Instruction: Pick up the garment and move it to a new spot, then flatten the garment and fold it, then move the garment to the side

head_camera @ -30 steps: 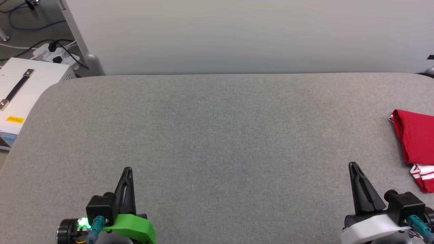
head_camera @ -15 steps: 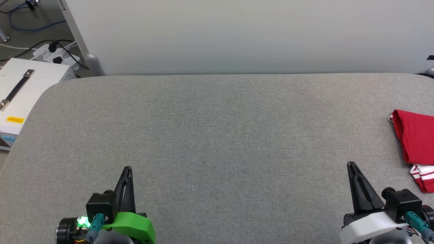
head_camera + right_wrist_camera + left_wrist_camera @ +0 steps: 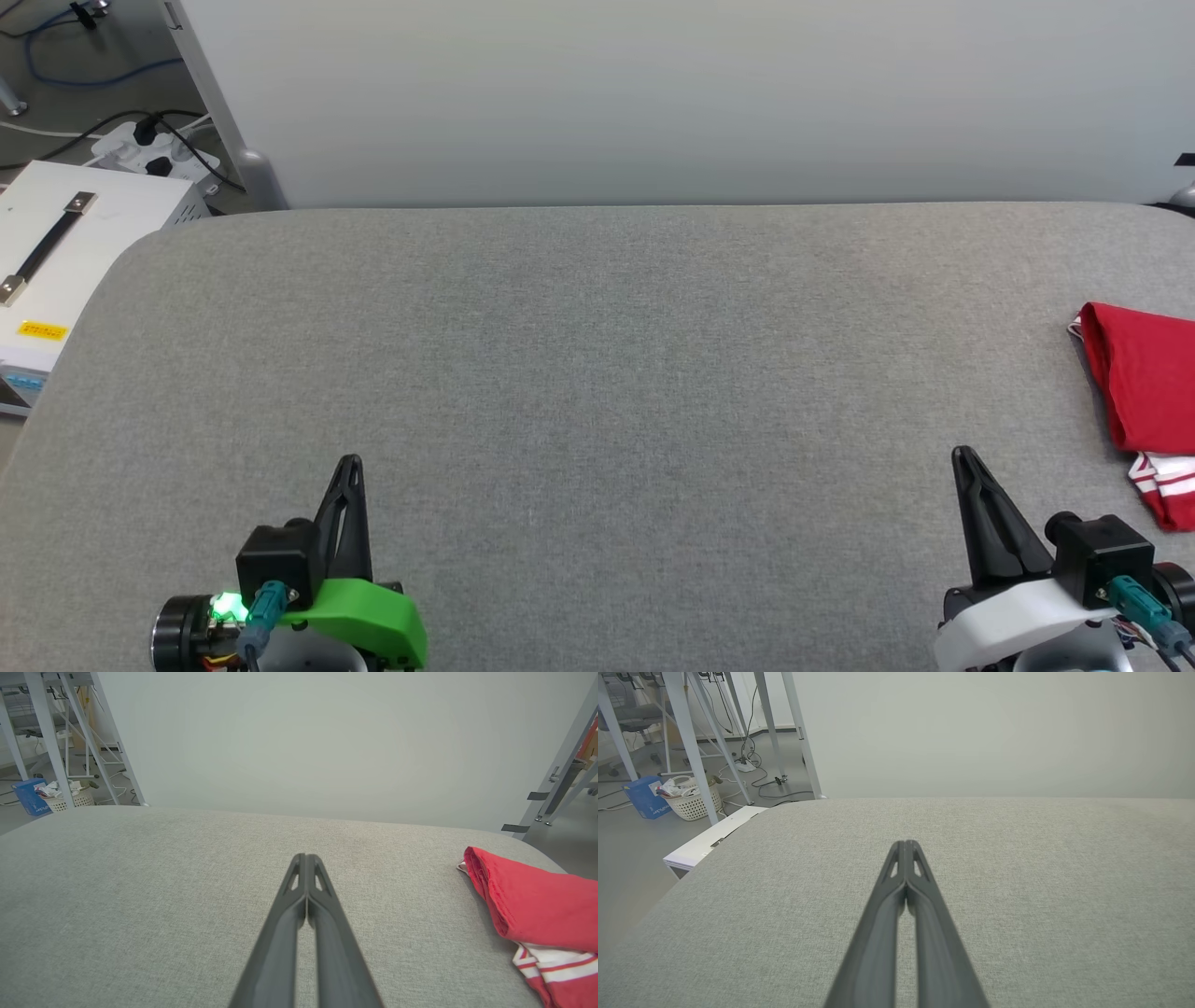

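Note:
The garment (image 3: 1144, 392) lies folded at the far right edge of the grey table (image 3: 597, 373), red with a white-and-red striped trim showing at its near end; part of it runs out of the head view. In the right wrist view the garment (image 3: 537, 905) sits to the right of the fingers. My right gripper (image 3: 962, 455) is shut and empty, near the table's front, left of the garment and apart from it. My left gripper (image 3: 351, 464) is shut and empty at the front left. Both wrist views show fingertips pressed together: left gripper (image 3: 906, 843), right gripper (image 3: 305, 857).
A pale wall panel (image 3: 653, 93) stands behind the table. Left of the table, a white box with a handle (image 3: 65, 252) and a power strip with cables (image 3: 154, 145) sit on the floor. Metal frame legs (image 3: 691, 742) and a white basket (image 3: 689, 802) stand farther off.
The right gripper has stayed in place. The left gripper has barely shifted. The garment has not moved.

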`<state>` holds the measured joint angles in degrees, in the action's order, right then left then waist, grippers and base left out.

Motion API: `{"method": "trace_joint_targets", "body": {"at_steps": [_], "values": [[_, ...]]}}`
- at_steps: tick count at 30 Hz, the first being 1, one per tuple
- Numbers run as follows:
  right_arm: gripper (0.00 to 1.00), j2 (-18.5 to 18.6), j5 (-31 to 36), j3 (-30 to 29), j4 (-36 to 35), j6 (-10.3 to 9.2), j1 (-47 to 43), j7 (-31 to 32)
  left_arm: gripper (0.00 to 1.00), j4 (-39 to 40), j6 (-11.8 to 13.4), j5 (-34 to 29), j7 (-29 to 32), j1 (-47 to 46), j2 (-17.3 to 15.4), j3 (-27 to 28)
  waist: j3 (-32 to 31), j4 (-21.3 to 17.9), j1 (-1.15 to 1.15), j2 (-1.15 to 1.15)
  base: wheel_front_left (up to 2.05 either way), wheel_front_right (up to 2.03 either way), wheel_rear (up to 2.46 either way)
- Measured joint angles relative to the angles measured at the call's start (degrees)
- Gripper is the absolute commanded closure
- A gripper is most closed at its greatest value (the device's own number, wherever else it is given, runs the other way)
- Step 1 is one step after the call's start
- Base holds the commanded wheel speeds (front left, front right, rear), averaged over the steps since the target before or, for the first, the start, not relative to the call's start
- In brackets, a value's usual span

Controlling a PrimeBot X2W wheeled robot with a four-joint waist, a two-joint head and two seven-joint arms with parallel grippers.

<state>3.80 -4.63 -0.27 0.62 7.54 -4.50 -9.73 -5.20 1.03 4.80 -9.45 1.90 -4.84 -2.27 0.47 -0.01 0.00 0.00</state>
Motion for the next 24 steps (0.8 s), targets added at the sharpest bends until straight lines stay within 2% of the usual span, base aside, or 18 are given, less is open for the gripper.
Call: {"method": "trace_joint_targets", "body": {"at_steps": [24], "values": [[1.00,-0.2,1.5,0.1,-0.1,0.00,1.1,2.8,1.00,1.5,-0.3,-1.3,2.6,-0.1,0.7,0.6,-0.1,0.0,0.00,0.00,0.00,0.00,0.00]]}}
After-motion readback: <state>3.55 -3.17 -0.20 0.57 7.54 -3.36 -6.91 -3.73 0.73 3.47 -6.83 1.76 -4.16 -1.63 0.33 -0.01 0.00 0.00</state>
